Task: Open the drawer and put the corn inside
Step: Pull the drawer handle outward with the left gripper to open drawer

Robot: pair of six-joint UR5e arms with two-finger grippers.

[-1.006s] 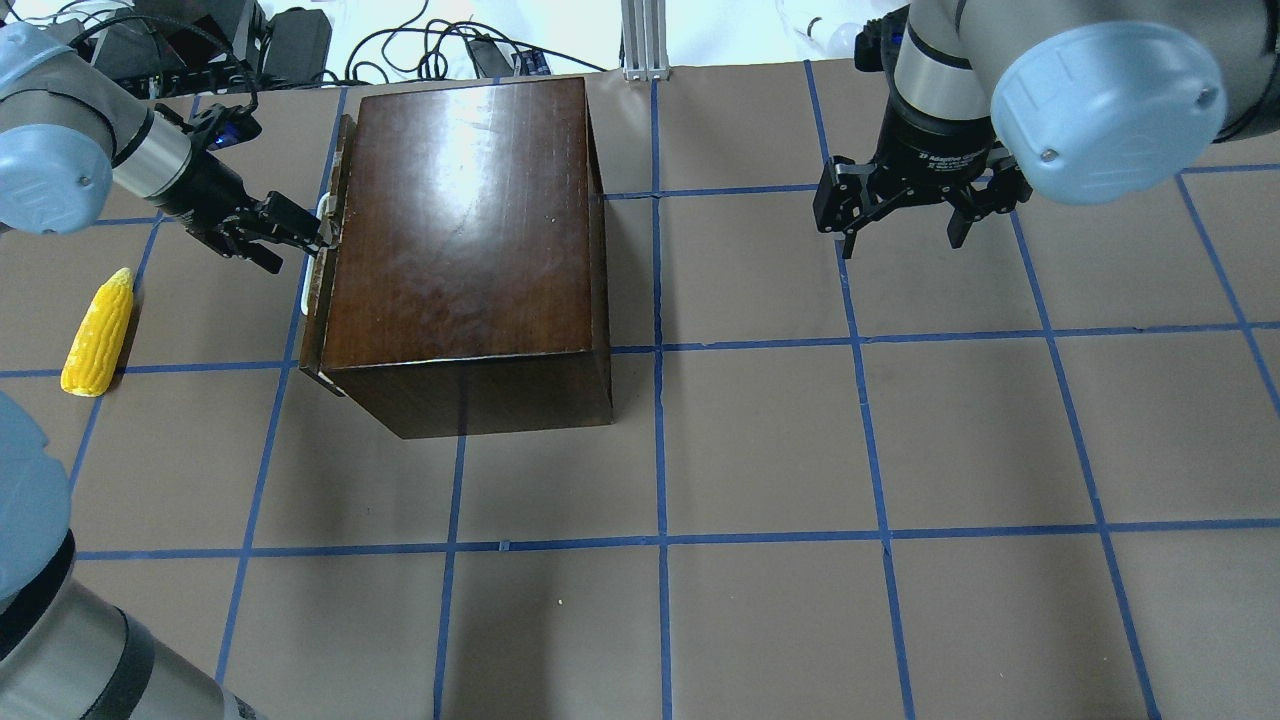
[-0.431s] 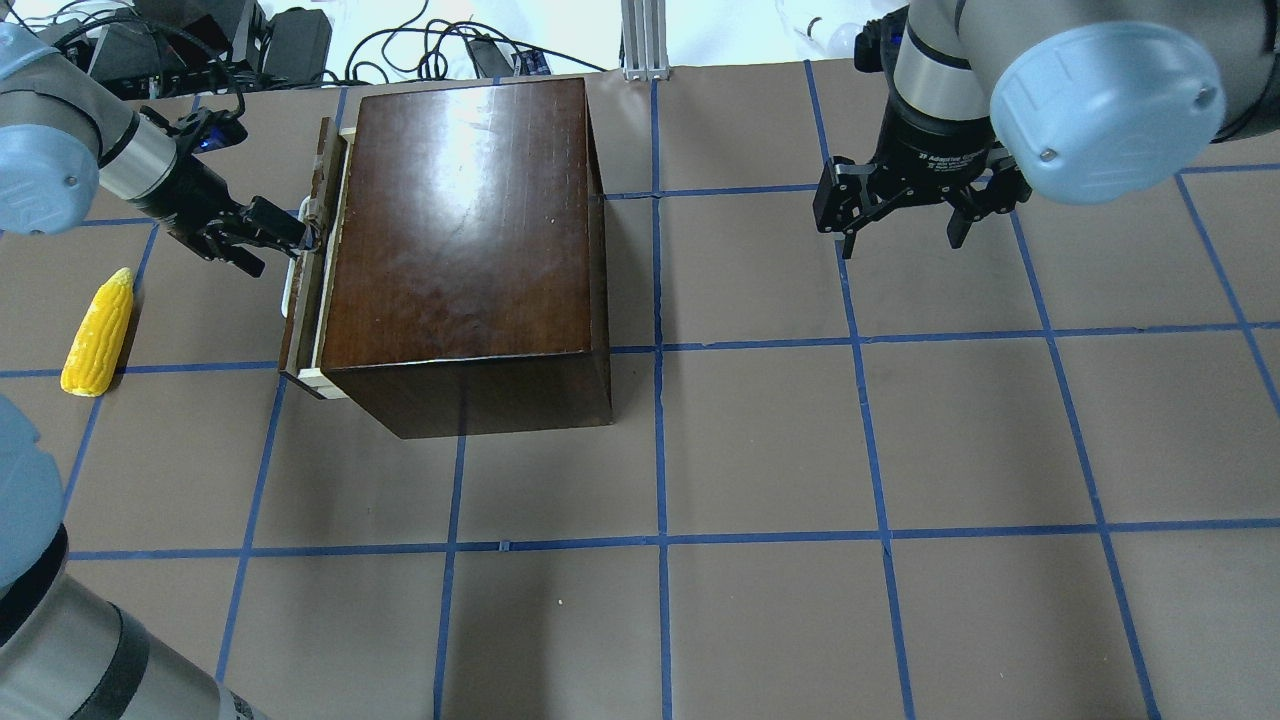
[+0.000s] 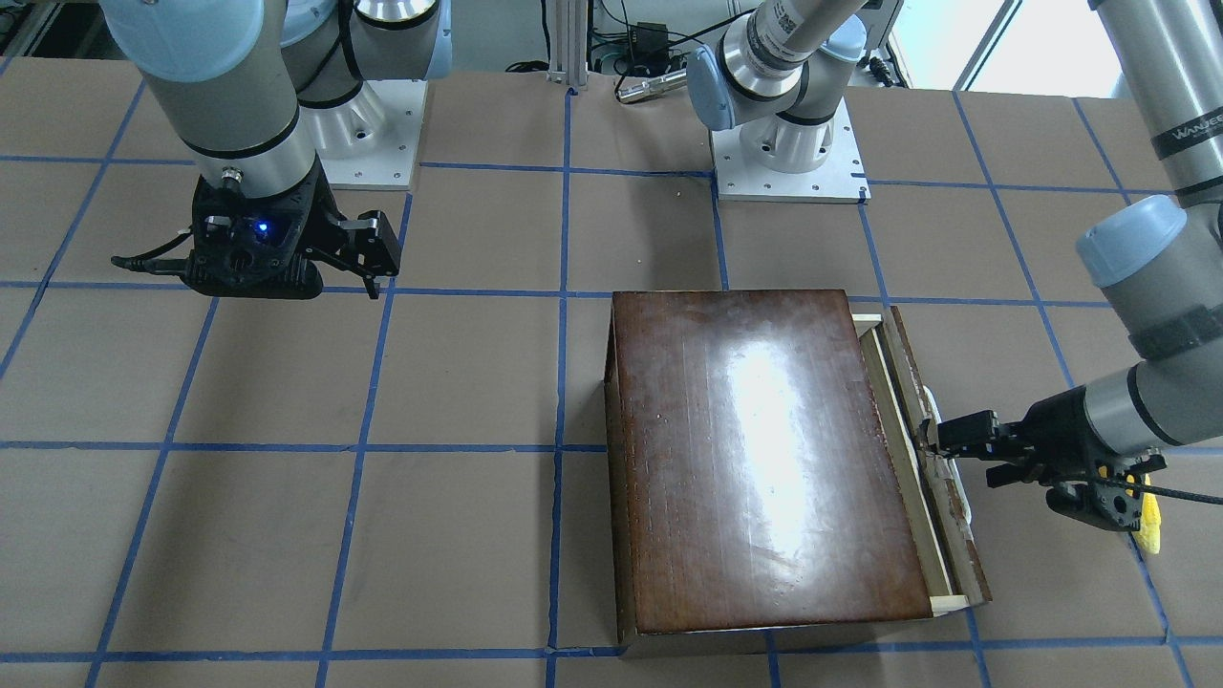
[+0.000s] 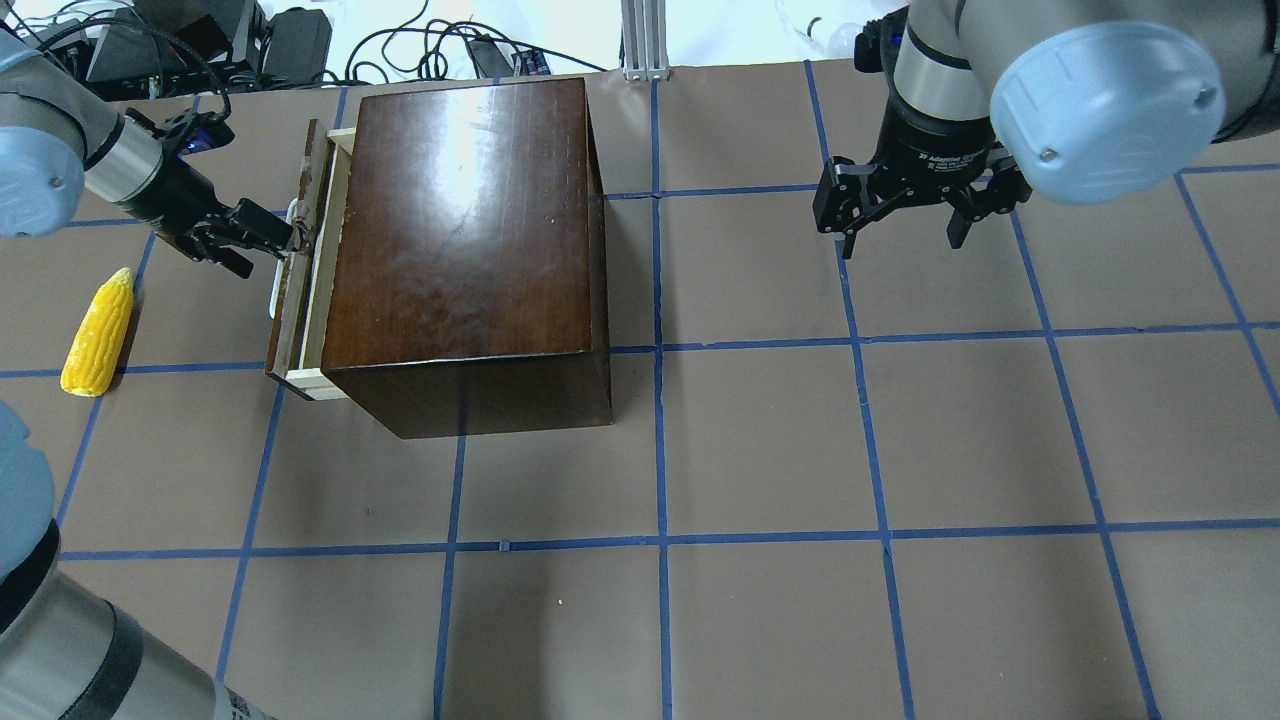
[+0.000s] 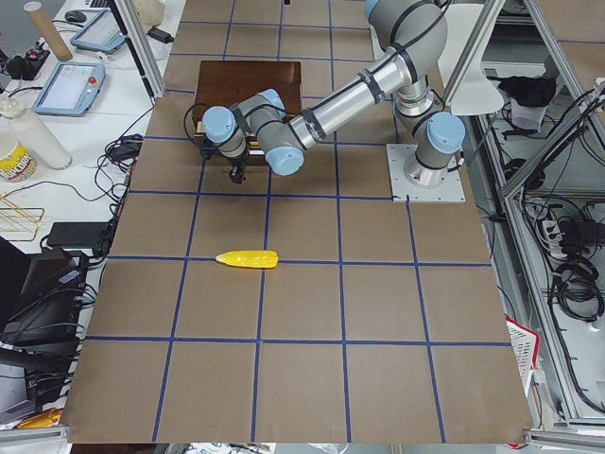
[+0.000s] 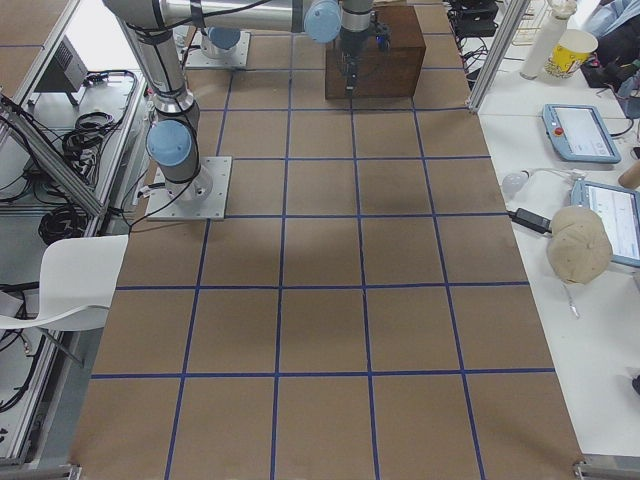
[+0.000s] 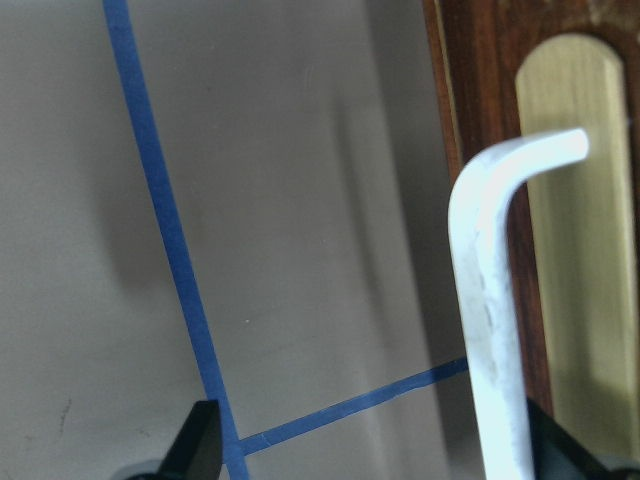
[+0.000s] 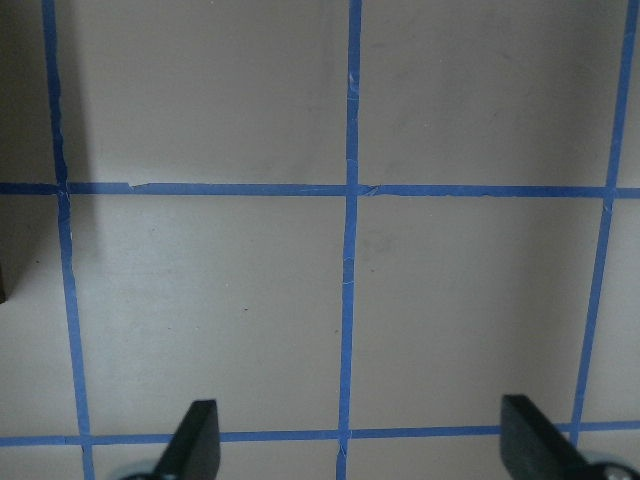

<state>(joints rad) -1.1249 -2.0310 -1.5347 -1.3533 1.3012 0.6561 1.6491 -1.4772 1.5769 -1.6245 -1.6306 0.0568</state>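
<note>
The table (image 4: pixel 760 440) is flat and brown, and blue tape lines (image 4: pixel 660 450) cut it into big squares. A shiny dark-brown wooden box (image 4: pixel 460 220) sits near the far edge, on the robot's left half, with a bright patch of light on its top.

The drawer (image 4: pixel 315 270) sticks out a little from the left side of the box, showing a thin strip of pale wood behind its dark front. The left claw (image 4: pixel 268 250) is right at the white handle (image 4: pixel 277 298). Its fingers are apart, and in the wrist view the handle runs just beside one fingertip (image 7: pixel 555 450).

The corn (image 4: pixel 98 333) is not in the drawer. It lies flat on the table further to the left, well apart from the box, with its fat end on a blue line and its pale tip pointing away from the robot.

The right claw (image 4: pixel 902 240) hangs above bare table on the other side, with its fingers spread wide and nothing in them.

Around the table the room is busy: black cables (image 4: pixel 450 45) and a metal post (image 4: pixel 640 40) lie past the far edge, a white chair (image 6: pixel 60 290) stands by the robot, and a grey tablet (image 6: pixel 580 130) rests on a white desk.
</note>
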